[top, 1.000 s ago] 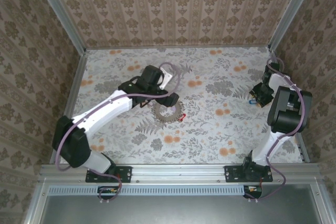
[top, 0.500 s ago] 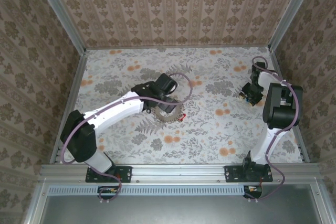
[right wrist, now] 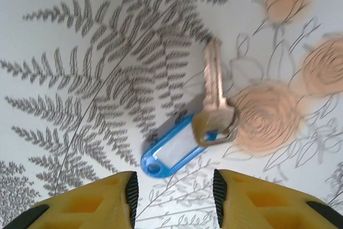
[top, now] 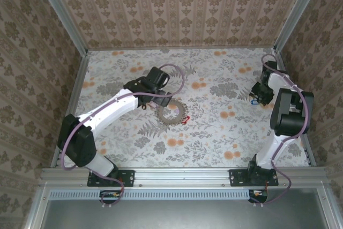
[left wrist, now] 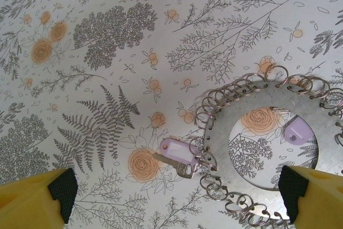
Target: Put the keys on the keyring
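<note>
On the left half of the floral table (top: pixel 214 138), the left gripper (left wrist: pixel 177 187) is held above the cloth with its fingers (left wrist: pixel 59 189) spread wide, and nothing is gripped between them. Close by the right-hand finger, the keyring (left wrist: pixel 218 138) is seen lying flat. It is a broad grey band whose outer edge is lined with many small split rings (left wrist: pixel 236 87). At the band's left edge a lilac-tagged key (left wrist: pixel 179 154) is laid on the cloth, touching the small rings. It appears to be hooked onto one of them, though the join is too small to be made out with certainty. A second lilac tag (left wrist: pixel 296 131) is seen within the hole of the band. From above, the keyring is found near the middle of the table, just beside the left gripper. Far to the right, close to the table's edge, the right gripper (right wrist: pixel 174 194) is pointed downward with its yellow fingers parted only narrowly and nothing held. Just beyond their tips a blue-tagged key (right wrist: pixel 214 117) is laid flat on the cloth, well apart from the keyring.
</note>
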`<state>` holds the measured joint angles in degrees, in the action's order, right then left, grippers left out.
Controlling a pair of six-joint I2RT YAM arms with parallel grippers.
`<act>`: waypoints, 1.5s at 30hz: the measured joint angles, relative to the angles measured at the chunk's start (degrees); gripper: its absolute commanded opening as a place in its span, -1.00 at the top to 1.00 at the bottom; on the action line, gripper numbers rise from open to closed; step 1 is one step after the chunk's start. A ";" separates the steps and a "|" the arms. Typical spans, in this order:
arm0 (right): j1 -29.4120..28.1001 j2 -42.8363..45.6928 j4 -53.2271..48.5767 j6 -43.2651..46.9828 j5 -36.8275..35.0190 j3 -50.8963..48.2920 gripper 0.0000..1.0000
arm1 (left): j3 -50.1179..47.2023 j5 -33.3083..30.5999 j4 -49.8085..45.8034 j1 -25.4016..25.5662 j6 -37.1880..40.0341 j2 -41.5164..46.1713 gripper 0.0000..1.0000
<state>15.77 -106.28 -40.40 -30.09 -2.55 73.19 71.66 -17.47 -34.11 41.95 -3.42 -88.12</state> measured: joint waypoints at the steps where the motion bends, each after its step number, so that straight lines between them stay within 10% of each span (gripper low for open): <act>1: 0.31 -0.57 0.04 0.37 -0.02 0.57 0.12 | 0.00 -0.02 0.00 0.00 -0.02 0.00 -1.00; 17: -0.74 -4.83 0.66 4.81 -2.08 0.98 0.47 | -0.04 -1.70 0.04 0.00 -0.63 -0.04 -1.00; 32: -19.50 7.87 -2.54 0.79 6.54 -11.93 0.57 | -0.04 -3.37 -0.17 0.00 -0.48 -1.33 -1.00; 45: -29.40 17.16 -3.78 -3.06 5.25 -14.82 0.25 | -0.04 -6.36 -0.15 0.00 1.09 -1.49 -1.00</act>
<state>-13.63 -89.12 -44.18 -33.15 2.70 58.37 71.61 -23.83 -34.26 41.95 -2.33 -89.60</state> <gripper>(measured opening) 0.350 0.999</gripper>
